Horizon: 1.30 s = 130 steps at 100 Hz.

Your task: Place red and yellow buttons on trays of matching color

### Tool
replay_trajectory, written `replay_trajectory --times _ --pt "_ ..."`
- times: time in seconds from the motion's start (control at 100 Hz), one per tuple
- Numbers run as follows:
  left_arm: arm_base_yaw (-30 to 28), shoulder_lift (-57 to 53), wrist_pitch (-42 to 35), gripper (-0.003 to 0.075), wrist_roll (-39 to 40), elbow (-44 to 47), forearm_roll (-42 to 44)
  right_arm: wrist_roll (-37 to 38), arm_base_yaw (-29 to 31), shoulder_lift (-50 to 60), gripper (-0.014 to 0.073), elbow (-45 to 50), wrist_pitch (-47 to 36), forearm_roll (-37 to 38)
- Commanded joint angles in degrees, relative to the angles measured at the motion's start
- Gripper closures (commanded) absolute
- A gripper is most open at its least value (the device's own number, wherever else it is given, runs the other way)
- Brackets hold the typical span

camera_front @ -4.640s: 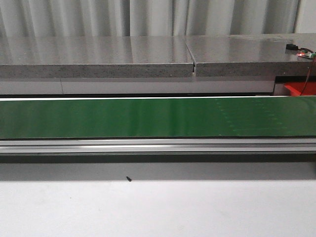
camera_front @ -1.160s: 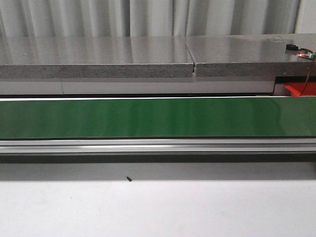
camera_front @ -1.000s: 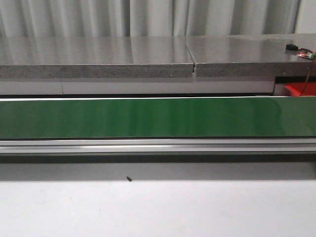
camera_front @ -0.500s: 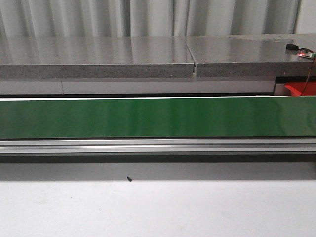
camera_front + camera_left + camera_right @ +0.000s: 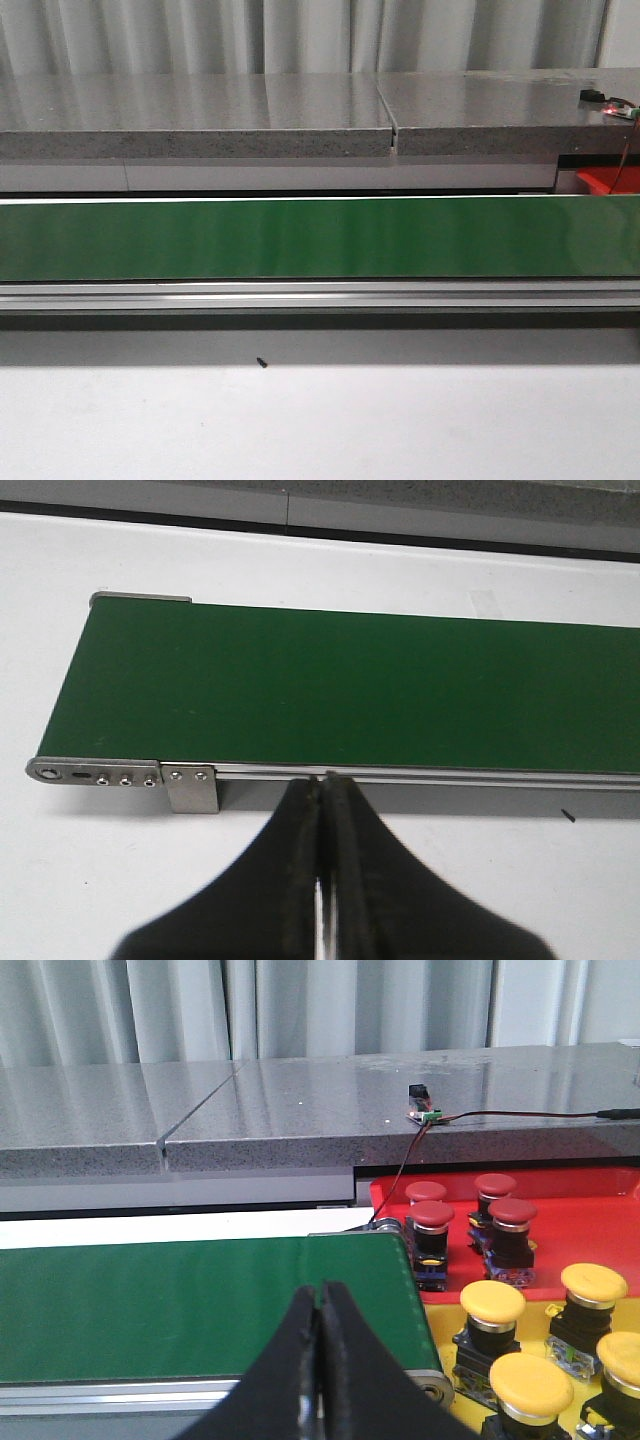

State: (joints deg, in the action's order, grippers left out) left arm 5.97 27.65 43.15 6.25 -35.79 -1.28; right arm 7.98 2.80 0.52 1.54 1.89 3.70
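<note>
Both black pincers, left pincer (image 5: pixel 322 880) and right pincer (image 5: pixel 320 1360), were pressed together, gripping nothing. Smooth green belt (image 5: pixel 320 238) bare. Domed red buttons (image 5: pixel 432 1215) and yellow buttons (image 5: pixel 492 1302) partly cropped at right.

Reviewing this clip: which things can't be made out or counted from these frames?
- Yellow tray: cut by the right wrist view's edges; button count unknown.
- Red tray: part cut by that view's edge; in the front view only a corner shows.
- Black speck on the table: too small to identify.
</note>
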Motion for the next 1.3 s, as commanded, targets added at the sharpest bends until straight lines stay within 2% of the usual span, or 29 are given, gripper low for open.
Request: replay_trajectory --times 0.0,0.63,0.75,0.94,1.29 --pt "0.4 0.3 -3.8 0.0739 0.4 -1.5 -0.3 -0.1 0.0 1.3 0.0657 -0.8 -5.0 0.7" --pt "0.4 0.2 -5.5 0.0739 0.4 -0.2 0.1 -0.1 0.0 1.3 0.0657 -0.8 -5.0 0.7" --pt "0.4 -1.1 -14.0 0.0739 0.4 2.6 3.4 -0.1 0.0 1.3 0.0657 -0.8 -5.0 0.7" --pt "-1.9 -4.8 -34.1 0.0739 0.3 11.5 4.3 -0.1 0.0 1.3 0.0657 -0.8 -5.0 0.7" --pt "-7.2 -15.1 -40.1 0.0739 0.3 23.5 4.2 -0.1 0.0 1.3 0.066 -0.8 -5.0 0.7"
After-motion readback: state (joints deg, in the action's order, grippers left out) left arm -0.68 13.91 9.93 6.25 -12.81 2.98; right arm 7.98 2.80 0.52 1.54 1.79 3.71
